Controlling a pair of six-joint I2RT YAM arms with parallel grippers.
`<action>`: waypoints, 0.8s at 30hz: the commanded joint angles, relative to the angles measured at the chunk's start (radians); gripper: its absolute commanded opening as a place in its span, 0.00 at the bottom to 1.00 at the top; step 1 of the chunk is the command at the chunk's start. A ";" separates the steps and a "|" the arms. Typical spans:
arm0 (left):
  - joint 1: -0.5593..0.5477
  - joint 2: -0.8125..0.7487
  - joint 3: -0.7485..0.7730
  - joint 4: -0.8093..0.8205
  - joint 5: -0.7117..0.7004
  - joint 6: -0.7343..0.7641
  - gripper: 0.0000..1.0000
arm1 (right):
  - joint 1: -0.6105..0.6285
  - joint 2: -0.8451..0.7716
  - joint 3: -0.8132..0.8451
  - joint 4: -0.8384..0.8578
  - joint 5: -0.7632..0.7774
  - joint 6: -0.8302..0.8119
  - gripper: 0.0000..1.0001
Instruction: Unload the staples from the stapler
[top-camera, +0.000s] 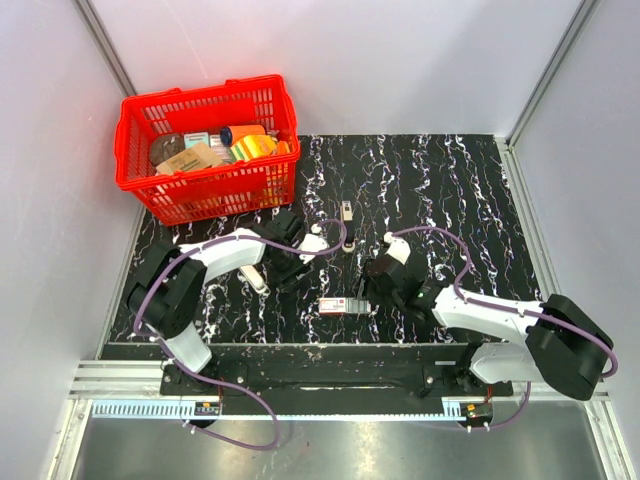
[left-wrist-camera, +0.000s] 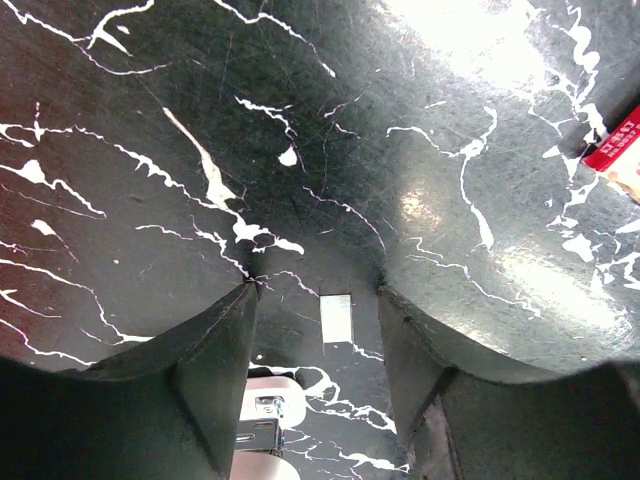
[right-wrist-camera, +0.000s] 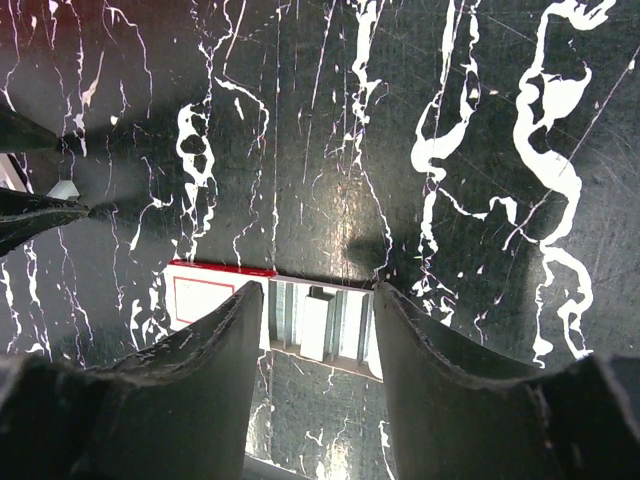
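Where the black marble-patterned table (top-camera: 480, 200) fills the floor of the enclosure, white veins run across it in broken streaks; pale grey walls (top-camera: 400, 60) close it in on the left, right and far sides, with aluminium posts (top-camera: 105, 45) at the far corners; a metal rail (top-camera: 330, 380) runs along the near edge, in front of the arm bases. A red basket (top-camera: 140, 170) holding packets stands in the far left corner. The stapler (top-camera: 346, 211) lies on the bare marble just right of the basket, far of both grippers and apart from them. The left gripper (left-wrist-camera: 318, 290) hangs over the table with its jaws parted and nothing between them but veined surface and a small pale rectangle (left-wrist-camera: 336, 318); glare whitens the marble beyond. The right gripper (right-wrist-camera: 318, 290) straddles a ribbed silver tray (right-wrist-camera: 320, 325) that sits against a red-and-white box (right-wrist-camera: 205, 295); whether its fingers press on the tray cannot be told. A white oblong piece (top-camera: 255, 280) lies near the left arm.
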 joint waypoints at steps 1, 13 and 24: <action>-0.006 0.009 -0.010 0.001 0.003 -0.010 0.54 | -0.019 -0.012 -0.005 0.052 -0.014 0.008 0.54; -0.007 0.013 -0.014 -0.039 0.026 -0.004 0.34 | -0.030 -0.006 -0.005 0.057 -0.029 0.008 0.53; -0.007 -0.011 -0.023 -0.056 0.012 0.000 0.49 | -0.035 -0.003 -0.003 0.058 -0.038 0.007 0.52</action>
